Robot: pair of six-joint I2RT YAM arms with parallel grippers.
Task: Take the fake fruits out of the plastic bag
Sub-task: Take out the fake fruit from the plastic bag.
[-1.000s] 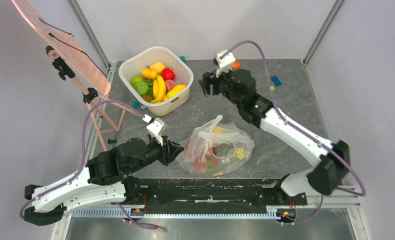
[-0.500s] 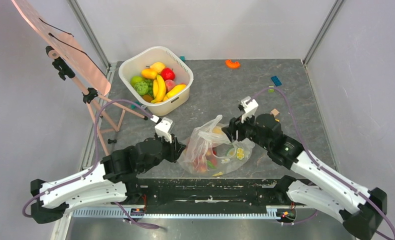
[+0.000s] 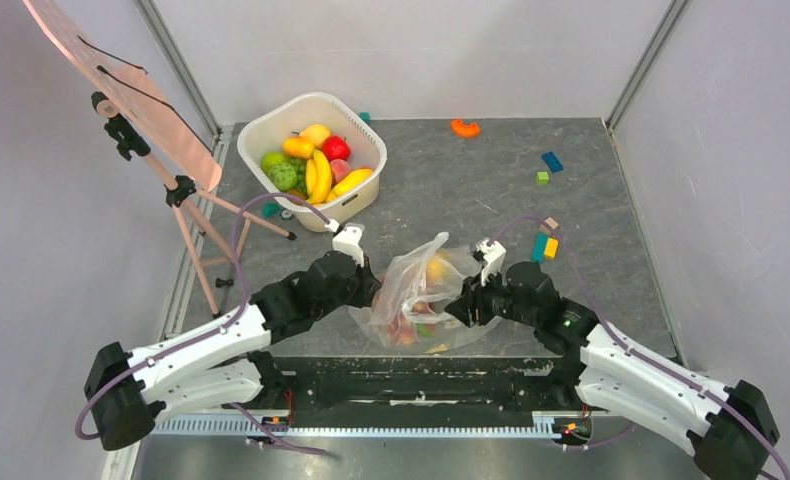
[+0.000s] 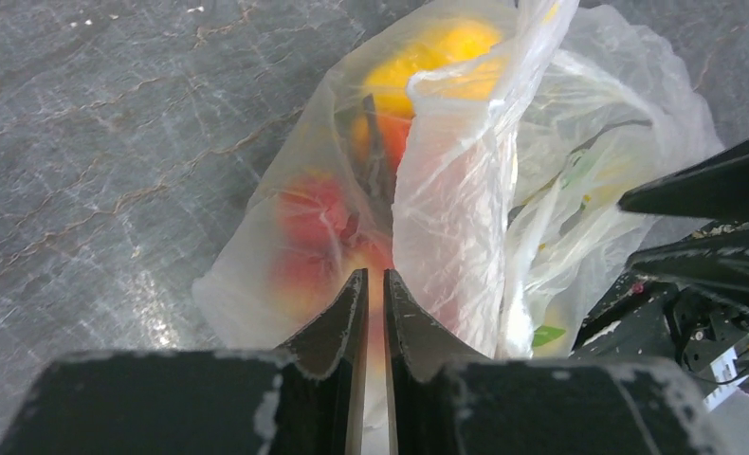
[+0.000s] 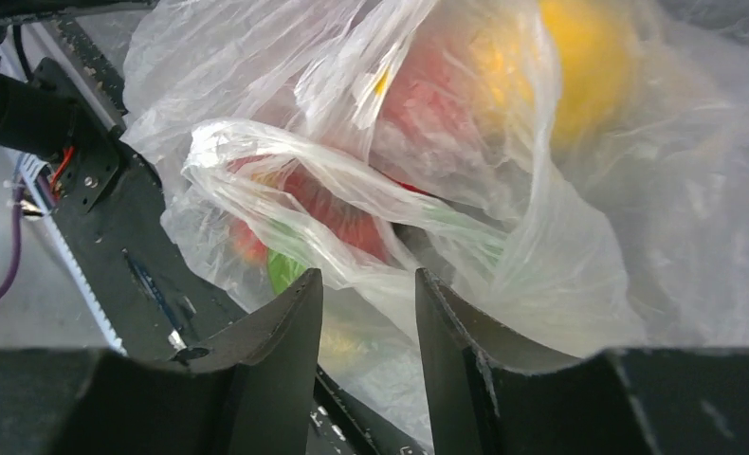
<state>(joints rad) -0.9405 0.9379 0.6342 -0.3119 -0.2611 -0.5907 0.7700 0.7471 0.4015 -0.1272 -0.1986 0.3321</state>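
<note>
Plastic bag (image 3: 421, 300): seen lying crumpled on the table (image 3: 451, 190), near the front edge, flanked by both grippers.
Fake fruits (image 3: 411, 325): all held inside the film; red and pink shapes are made out low down, and a round yellow fruit (image 4: 447, 47) sits at the far end. None is out yet.
Left gripper (image 4: 373, 280): held just above the bag's left side, jaws drawn almost together. No film appears pinched in the slit, so the bag is not anchored.
Right gripper (image 5: 366, 280): brought to the opposite side, jaws apart and nothing held. A twisted band of film (a loop handle, most likely) lies just beyond the fingertips, lined up with the gap.
Step judged: the mouth is being found. Neither side is pinned yet.
Risk: thin film may be bunched rather than parted, and the fruits dragged along with it.
White tub (image 3: 311, 145): set well apart at the back left, already filled with other fruit.
</note>
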